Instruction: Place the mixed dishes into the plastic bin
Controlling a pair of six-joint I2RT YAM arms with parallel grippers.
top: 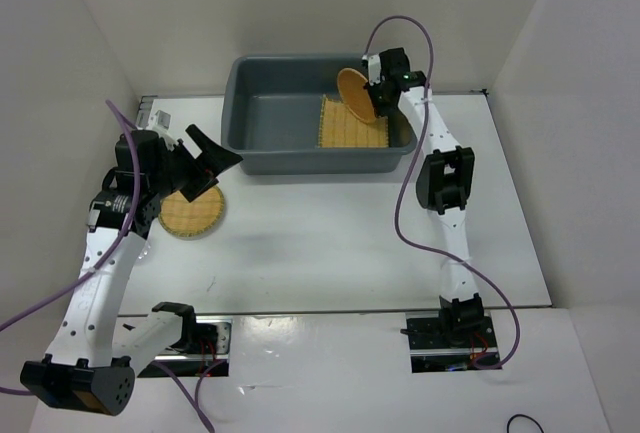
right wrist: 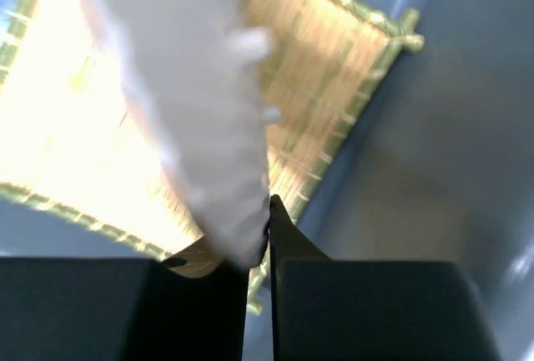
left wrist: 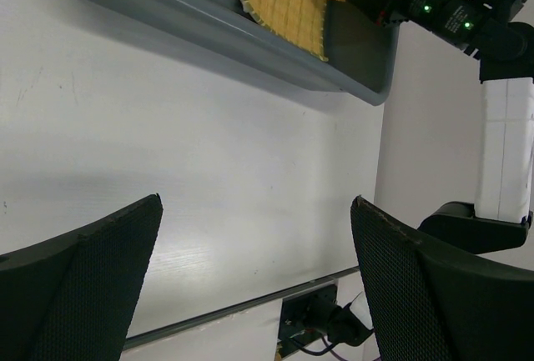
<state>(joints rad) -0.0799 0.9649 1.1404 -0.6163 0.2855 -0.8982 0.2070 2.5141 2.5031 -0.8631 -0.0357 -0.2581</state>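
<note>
The dark grey plastic bin (top: 235, 103) stands at the back of the table, and a square yellow woven mat (top: 350, 123) lies flat in its right half. Over that mat my right gripper (top: 375, 88) is shut on a round orange woven disc (top: 356, 93), held tilted on edge above the bin. In the right wrist view the disc (right wrist: 217, 127) shows as a pale blur pinched between the fingers, with the mat (right wrist: 334, 86) below it. A second woven disc (top: 192, 213) lies on the table at the left. My left gripper (top: 210, 163) hangs open high above the table, holding nothing.
White walls close in the table on the left, back and right. The left wrist view looks across bare white tabletop to the bin (left wrist: 209, 27) and the right arm (left wrist: 505, 152). Arm bases and cables sit at the near edge.
</note>
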